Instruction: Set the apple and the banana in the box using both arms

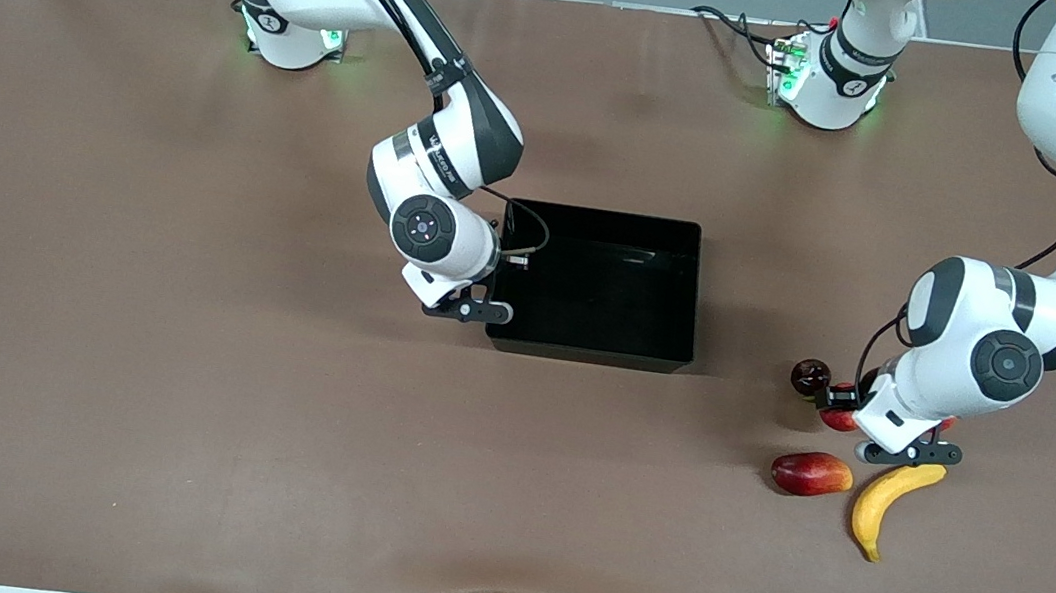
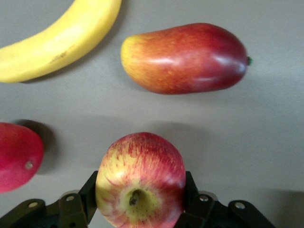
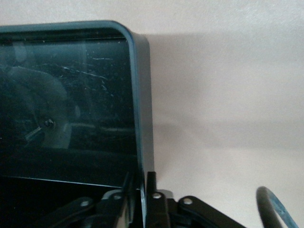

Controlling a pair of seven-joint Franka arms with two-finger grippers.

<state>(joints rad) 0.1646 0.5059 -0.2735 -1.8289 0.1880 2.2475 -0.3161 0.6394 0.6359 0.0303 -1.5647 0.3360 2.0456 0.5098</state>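
The left gripper [image 2: 140,209] is by the fruit at the left arm's end of the table, its two black fingers [image 2: 85,197] closed on the sides of the small round red apple with yellowish streaks [image 2: 140,178]; the apple is held, stem dimple facing the wrist camera, though whether it has left the brown tabletop [image 1: 180,344] I cannot tell. Near it lie an elongated red-yellow fruit [image 2: 185,58], the long curved yellow banana [image 1: 886,497] nearest the front camera, and a smoother pinkish-red round fruit [image 2: 16,156] just beside the apple. The right gripper [image 3: 138,199] is down at the shallow rectangular black plastic box [image 1: 680,290] in the middle of the table, its fingers set narrowly either side of the glossy wall at the box's end toward the right arm, seemingly steadying it; the box looks empty. To do this step well, the left arm should probably lift the apple straight up before travelling, so it clears the neighbouring fruit without nudging them, then carry it over the box's open middle and lower it before letting go. A round fruit held by its sides could slip, so a gentle pace seems wise.
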